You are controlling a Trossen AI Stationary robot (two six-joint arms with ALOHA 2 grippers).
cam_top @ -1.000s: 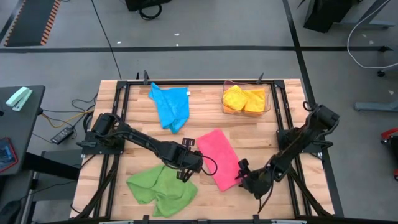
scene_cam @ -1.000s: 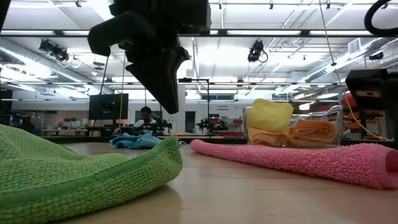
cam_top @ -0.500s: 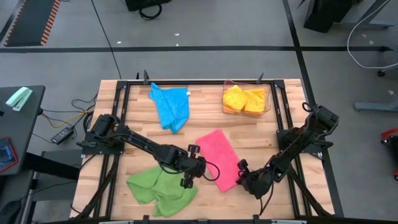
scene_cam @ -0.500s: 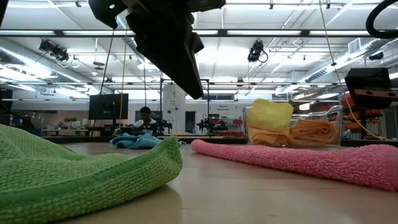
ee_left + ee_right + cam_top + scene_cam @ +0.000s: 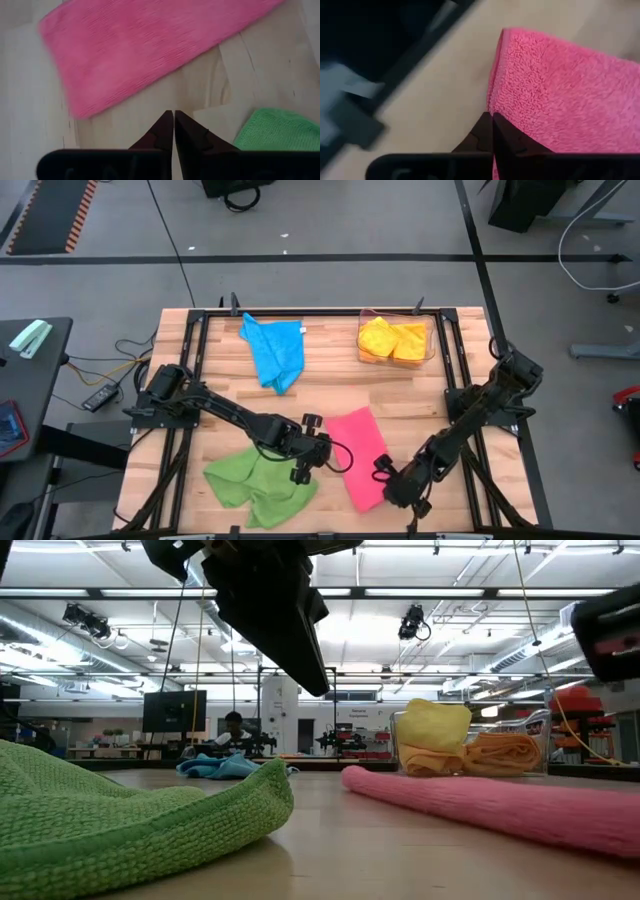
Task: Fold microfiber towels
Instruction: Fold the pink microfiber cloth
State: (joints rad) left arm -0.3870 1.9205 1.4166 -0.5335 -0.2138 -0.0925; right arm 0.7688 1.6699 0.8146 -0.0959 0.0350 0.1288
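Pink towel (image 5: 570, 95): looped pile, hemmed edge and one corner visible, lying on the pale table (image 5: 435, 100). Right gripper (image 5: 492, 125): two dark fingers pressed together, tips at the towel's hemmed edge, pinching it. Dark blurred frame parts beyond the table, away from the towel.

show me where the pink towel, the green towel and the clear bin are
pink towel (image 5: 360, 448), high view, middle of the cloth
green towel (image 5: 248, 480), high view, middle of the crumpled cloth
clear bin (image 5: 431, 340), high view, its right wall
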